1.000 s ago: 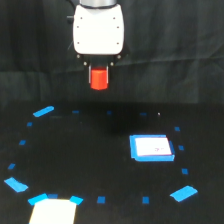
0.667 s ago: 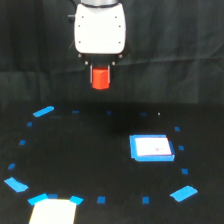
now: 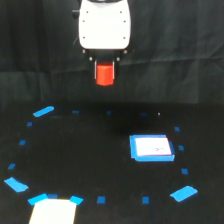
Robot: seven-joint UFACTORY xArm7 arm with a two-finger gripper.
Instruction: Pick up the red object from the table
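Hand (image 3: 105, 75) gripping red object (image 3: 105, 75), raised above table (image 3: 90, 150)

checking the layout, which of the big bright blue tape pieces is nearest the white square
The big blue tape piece at the exterior view's lower right, just below the white square; the others lie far left.

black table (image 3: 90, 160), blue tape pieces (image 3: 44, 111), blue-bordered white square (image 3: 151, 148)

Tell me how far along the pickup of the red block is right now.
Done: the red block is off the table, hanging in the air between the fingers of the gripper under the white arm head. In hand: the gripper is shut on the block, high up and to the left of the white square with the blue border. Left: little or nothing; the lift looks complete.
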